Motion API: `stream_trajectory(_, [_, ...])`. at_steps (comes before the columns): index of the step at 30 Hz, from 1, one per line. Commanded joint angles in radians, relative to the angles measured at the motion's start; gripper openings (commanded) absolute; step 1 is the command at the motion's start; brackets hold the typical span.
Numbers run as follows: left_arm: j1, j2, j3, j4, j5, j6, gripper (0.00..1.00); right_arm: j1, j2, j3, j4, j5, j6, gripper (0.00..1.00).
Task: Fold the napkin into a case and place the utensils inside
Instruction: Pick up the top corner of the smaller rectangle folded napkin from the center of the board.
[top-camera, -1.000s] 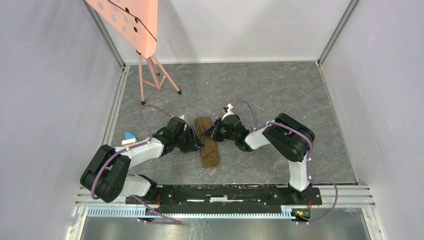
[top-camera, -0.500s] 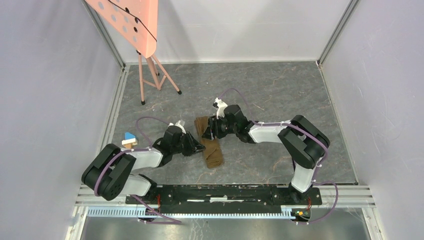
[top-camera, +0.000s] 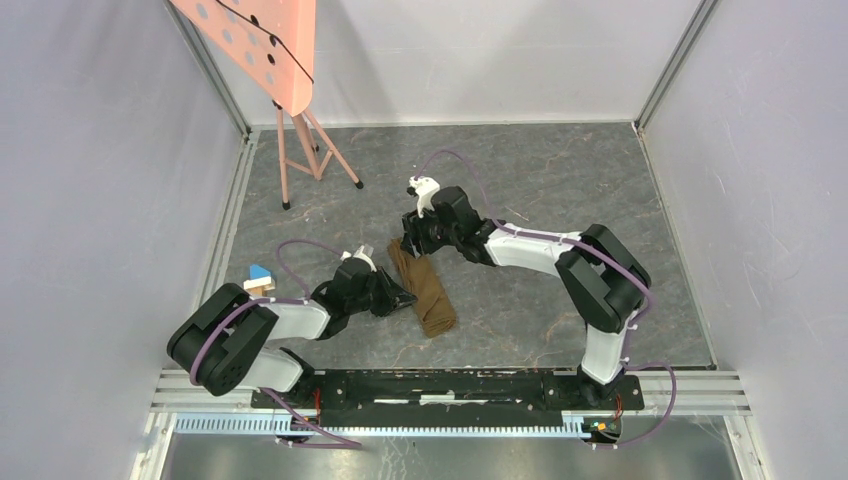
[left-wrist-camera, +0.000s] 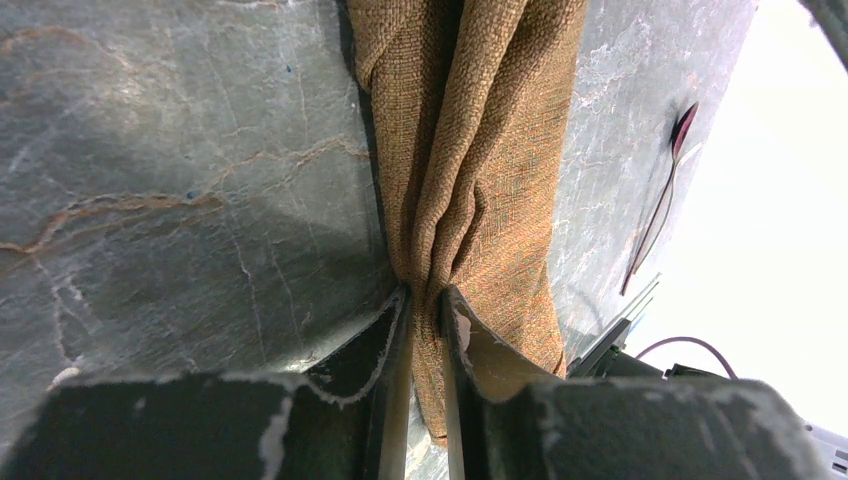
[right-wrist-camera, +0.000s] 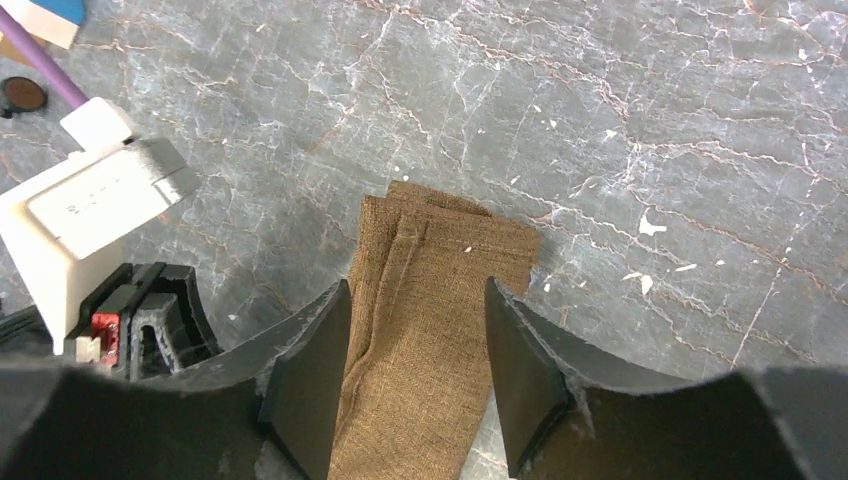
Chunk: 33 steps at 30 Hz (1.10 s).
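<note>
Left pincer pinches the folded napkin mid-length.
Right pincer stands wide over its far end; case looks unfinished, cutlery beyond not yet inside.

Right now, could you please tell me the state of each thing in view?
Napkin, folded into a narrow strip, lying on the table.
Left pincer, shut on a pinched fold of the napkin.
Right pincer, open, jaws astride the napkin's far end.
Utensil, lying loose on the table, outside the napkin.
</note>
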Motion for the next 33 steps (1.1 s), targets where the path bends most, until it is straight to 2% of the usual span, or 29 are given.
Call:
stream_trajectory(1, [-0.005, -0.004, -0.006, -0.045, -0.040, -0.018, 0.22, 0.027, 0.043, 0.064, -0.032, 0.065, -0.023, 0.55])
stream_trajectory(5, [-0.005, -0.017, 0.002, -0.072, -0.046, -0.004, 0.22, 0.048, 0.054, 0.083, -0.039, 0.099, -0.029, 0.52])
stream_trajectory(26, [-0.005, -0.022, 0.007, -0.080, -0.051, 0.009, 0.19, 0.169, 0.111, 0.195, -0.143, 0.364, -0.072, 0.51])
stream_trajectory(33, [-0.006, -0.032, 0.005, -0.085, -0.053, 0.009, 0.19, 0.187, 0.126, 0.211, -0.167, 0.396, -0.072, 0.43])
